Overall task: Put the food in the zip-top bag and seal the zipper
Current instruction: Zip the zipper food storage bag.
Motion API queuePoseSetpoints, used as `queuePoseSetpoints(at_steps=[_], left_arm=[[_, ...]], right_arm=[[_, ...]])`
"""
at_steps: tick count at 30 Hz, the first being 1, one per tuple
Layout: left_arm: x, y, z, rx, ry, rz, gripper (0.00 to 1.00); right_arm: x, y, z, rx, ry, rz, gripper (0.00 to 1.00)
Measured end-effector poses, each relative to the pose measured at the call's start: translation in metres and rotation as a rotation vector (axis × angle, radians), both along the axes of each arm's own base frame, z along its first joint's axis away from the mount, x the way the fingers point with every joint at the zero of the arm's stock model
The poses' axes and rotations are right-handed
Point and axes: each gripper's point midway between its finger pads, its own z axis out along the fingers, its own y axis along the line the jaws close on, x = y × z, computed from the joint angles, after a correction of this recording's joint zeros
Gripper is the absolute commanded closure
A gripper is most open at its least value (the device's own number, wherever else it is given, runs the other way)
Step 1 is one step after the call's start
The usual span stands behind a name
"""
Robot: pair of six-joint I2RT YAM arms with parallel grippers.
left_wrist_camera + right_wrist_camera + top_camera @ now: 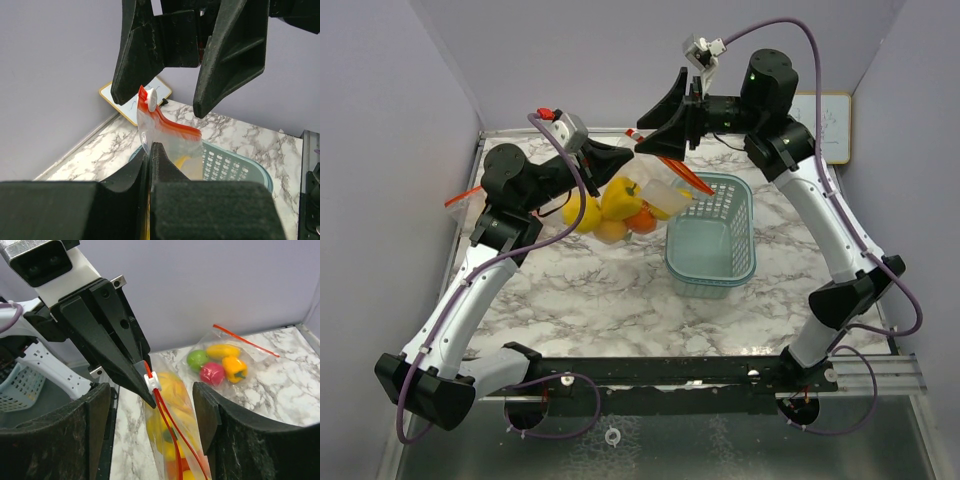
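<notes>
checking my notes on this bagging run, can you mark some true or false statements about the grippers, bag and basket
The left gripper is pinched shut on the bag: true.
The right gripper is clamped on the slider: false, its fingers stand open either side of it.
The basket lies upside down: false, it stands open side up.
A second bag of fruit lies on the table: true.

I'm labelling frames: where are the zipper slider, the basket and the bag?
zipper slider (151,380): right wrist view, white body.
basket (705,282): top view, near wall.
bag (175,147): left wrist view, clear film.
</notes>
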Motion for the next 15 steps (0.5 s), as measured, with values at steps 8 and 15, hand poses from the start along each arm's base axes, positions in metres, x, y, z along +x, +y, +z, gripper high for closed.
queuePoseSetpoints(at_steps=[8,15], left_arm=[[0.0,0.0,-0.0002,0.0,0.0,0.0,1.0],[-0.0002,0.0,0.0,0.0,0.0,-0.001,1.0]], right_arm=[[-0.0019,0.0072,-0.0046,0.026,0.053,0.067,0.54],[-0.007,0.0096,0.0008,0.05,0.069,0.119,0.97]])
